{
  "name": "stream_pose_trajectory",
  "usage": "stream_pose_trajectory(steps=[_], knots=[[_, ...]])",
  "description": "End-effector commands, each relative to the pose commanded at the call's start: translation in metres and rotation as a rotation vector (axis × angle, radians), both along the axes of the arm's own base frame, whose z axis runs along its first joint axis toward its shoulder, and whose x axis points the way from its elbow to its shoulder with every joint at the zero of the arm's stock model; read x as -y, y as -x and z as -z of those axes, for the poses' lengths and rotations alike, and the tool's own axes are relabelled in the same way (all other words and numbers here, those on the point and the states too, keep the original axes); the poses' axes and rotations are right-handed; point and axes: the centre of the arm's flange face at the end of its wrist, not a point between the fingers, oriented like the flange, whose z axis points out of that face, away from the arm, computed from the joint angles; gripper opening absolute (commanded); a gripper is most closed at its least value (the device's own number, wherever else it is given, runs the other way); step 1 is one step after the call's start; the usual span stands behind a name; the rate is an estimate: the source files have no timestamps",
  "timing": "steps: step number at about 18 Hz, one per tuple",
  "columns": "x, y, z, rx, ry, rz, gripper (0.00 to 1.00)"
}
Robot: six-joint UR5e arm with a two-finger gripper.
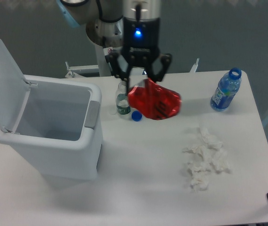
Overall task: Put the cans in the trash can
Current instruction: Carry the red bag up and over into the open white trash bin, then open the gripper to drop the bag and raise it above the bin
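Note:
The red crushed can (pixel 156 102) is in the air, well above the white table, tilted, with its upper left edge between my fingers. My gripper (pixel 139 84) reaches down from above and is shut on that edge. The can's right side looks slightly blurred. Its lower edge is clear of the table. The white trash can (pixel 59 137) stands at the left, about a hand's width from the red can. Its flip lid (pixel 2 77) stands open and the inside looks empty. A grey panel (pixel 92 114) faces the red can.
A small clear bottle with a green label (pixel 122 101) stands just left of the can, between it and the bin, with a loose blue cap (pixel 136 116) beside it. A blue bottle (pixel 225 89) stands at the back right. White tissue wads (pixel 203 157) lie at the front right.

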Motion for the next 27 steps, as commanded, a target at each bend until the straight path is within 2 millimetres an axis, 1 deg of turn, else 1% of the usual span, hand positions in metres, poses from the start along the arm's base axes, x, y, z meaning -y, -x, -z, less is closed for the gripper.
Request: stream_pose_trajectory(steps=[3,8,9,18,20,27], knots=[[-0.018,-0.034,0.004,0.008,0.01,0.073,0.52],[-0.029,-0.064,0.019,0.037,0.041,0.133,0.52],[-0.029,-0.071,0.018,0.037,0.041,0.144,0.52],[-0.04,-0.1,0.03,0.059,0.059,0.192,0.52],[-0.043,-0.104,0.034,0.064,0.065,0.201,0.53],[-0.054,-0.109,0.046,0.079,0.083,0.221,0.53]])
